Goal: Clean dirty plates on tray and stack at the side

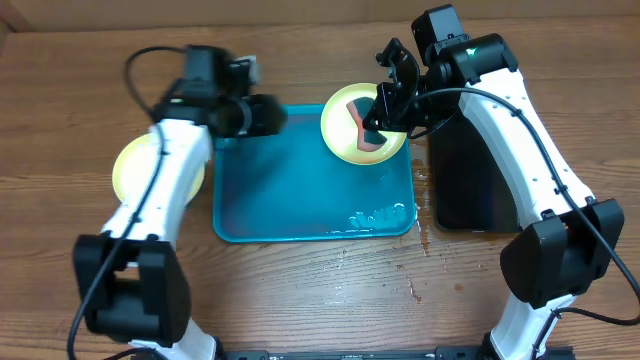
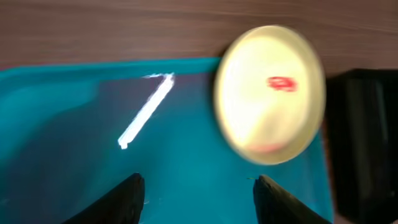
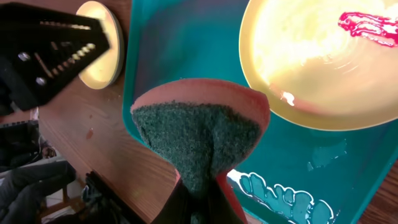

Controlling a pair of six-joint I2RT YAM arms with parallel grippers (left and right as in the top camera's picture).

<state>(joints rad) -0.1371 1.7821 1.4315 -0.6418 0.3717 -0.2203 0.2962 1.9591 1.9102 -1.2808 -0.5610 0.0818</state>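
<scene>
One pale yellow-green plate with a red sauce smear lies in the far right corner of the turquoise tray. It also shows in the left wrist view and the right wrist view. My right gripper is shut on a red-backed green scouring sponge, held well above that plate. My left gripper is open and empty above the tray's far left part. Another yellow-green plate lies on the table left of the tray, partly under my left arm. No light blue plate shows.
A black tray lies right of the turquoise tray, under my right arm. Water puddles sit in the turquoise tray's near right corner, and drips mark the wooden table in front of it.
</scene>
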